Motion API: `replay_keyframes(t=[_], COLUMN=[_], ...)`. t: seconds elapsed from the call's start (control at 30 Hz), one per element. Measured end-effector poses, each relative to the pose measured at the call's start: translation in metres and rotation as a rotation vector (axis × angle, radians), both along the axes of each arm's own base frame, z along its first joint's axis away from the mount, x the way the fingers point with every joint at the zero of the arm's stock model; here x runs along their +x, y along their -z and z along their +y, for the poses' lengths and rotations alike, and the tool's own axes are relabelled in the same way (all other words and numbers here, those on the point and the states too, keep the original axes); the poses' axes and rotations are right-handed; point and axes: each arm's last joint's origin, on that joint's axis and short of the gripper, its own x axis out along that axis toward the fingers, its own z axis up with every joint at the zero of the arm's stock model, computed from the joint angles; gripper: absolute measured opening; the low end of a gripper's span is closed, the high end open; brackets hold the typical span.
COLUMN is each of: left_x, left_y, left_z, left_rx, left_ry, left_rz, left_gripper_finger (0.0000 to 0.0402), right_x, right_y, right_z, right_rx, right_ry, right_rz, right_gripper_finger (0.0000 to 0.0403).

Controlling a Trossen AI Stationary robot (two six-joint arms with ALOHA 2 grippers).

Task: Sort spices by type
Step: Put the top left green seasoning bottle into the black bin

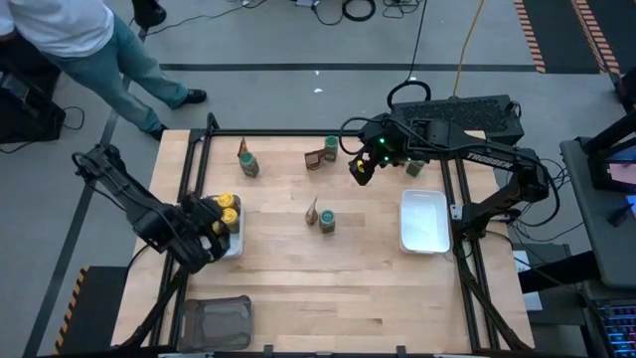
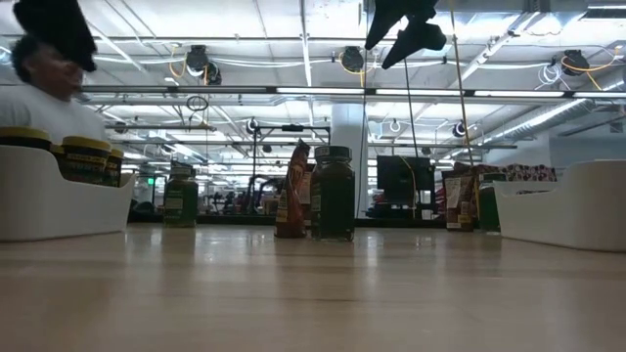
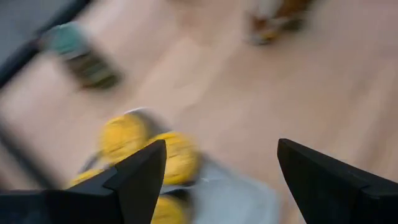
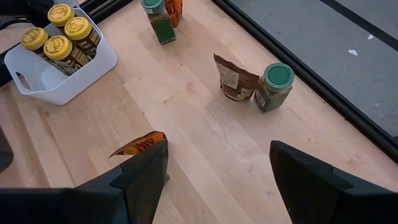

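Several yellow-lidded jars [image 1: 227,208] stand in the white tray [image 1: 235,245] at the table's left; their lids [image 3: 124,134] show blurred in the left wrist view. My left gripper [image 1: 211,231] hangs open just above that tray, with nothing between its fingers. Green-lidded jars stand on the table, each beside a brown-orange packet: one pair at the far left [image 1: 248,164], one at the far middle [image 1: 331,147], one in the middle [image 1: 326,221]. My right gripper [image 1: 359,170] hangs open above the far middle of the table, holding nothing; the middle packet [image 4: 140,144] shows by its finger.
A second white tray [image 1: 423,221] sits at the table's right. A dark grey tray [image 1: 217,320] lies at the near left corner. Another green-lidded jar [image 1: 415,167] stands partly under the right arm. A person [image 1: 89,40] stands beyond the table's far left corner.
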Motion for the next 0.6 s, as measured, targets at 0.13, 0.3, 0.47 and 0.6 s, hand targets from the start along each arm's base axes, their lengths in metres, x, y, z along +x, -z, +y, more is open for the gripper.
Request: replay_keyframes(t=[0.13, 0.3, 0.47, 0.6], left_x=[0.005, 0.008, 0.013, 0.019], left_y=[-0.003, 0.003, 0.009, 0.015], left_z=[-0.007, -0.012, -0.02, -0.024], left_rx=[-0.085, -0.112, -0.175, -0.195], left_ry=[0.101, 0.119, 0.201, 0.221], left_rz=[0.024, 0.071, 0.162, 0.219], left_gripper_finger=[0.03, 0.0267, 0.0214, 0.0154], right_x=[0.0, 0.0, 0.0, 0.0], right_y=[0.0, 0.0, 0.0, 0.0], right_z=[0.0, 0.0, 0.0, 0.0], right_rx=[-0.001, -0.007, -0.018, -0.023], right_ry=[0.0, -0.006, -0.02, -0.026], right_rz=[-0.004, -0.002, 0.003, 0.005], right_gripper_finger=[0.0265, 0.0265, 0.0265, 0.0265])
